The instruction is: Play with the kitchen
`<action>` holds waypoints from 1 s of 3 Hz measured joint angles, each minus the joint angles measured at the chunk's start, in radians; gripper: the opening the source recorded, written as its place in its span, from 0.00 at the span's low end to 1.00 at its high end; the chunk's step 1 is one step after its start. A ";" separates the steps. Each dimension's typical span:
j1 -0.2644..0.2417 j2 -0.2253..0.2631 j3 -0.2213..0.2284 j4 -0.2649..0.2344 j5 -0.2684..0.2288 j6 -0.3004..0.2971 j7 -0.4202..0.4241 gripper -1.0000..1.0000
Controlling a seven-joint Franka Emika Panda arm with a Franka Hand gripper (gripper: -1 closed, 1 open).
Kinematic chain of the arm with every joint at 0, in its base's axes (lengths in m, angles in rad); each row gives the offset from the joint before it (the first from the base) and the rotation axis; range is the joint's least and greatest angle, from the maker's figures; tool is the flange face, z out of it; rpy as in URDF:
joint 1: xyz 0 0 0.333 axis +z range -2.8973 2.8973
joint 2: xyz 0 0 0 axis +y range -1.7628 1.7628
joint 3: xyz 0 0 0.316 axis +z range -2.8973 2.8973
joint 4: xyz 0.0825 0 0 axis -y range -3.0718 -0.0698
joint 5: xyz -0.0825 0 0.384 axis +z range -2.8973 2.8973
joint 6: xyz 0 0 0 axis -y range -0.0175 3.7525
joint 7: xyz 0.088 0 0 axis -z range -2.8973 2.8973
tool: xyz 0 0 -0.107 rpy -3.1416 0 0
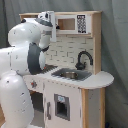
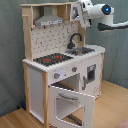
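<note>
Kitchen [image 2: 60,70], oven door [image 2: 72,102] open

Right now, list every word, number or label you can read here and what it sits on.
None can be read.
The toy microwave keypad on the kitchen shows dark button rows, too blurred to read.
The knobs below the hob show no legible marks.

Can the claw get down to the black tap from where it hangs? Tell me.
Probably yes. The claw hangs by the top shelf, above the black tap; nothing shows between them, and the sink side is open.
</note>
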State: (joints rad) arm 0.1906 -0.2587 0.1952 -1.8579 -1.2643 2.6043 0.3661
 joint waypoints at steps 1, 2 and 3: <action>0.000 0.070 0.004 0.062 0.000 0.000 -0.043 0.00; -0.010 0.103 0.002 0.134 0.000 0.000 -0.111 0.00; -0.012 0.035 0.051 0.130 0.000 -0.032 -0.157 0.00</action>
State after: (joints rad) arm 0.1790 -0.2240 0.2466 -1.7284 -1.2642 2.5724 0.2089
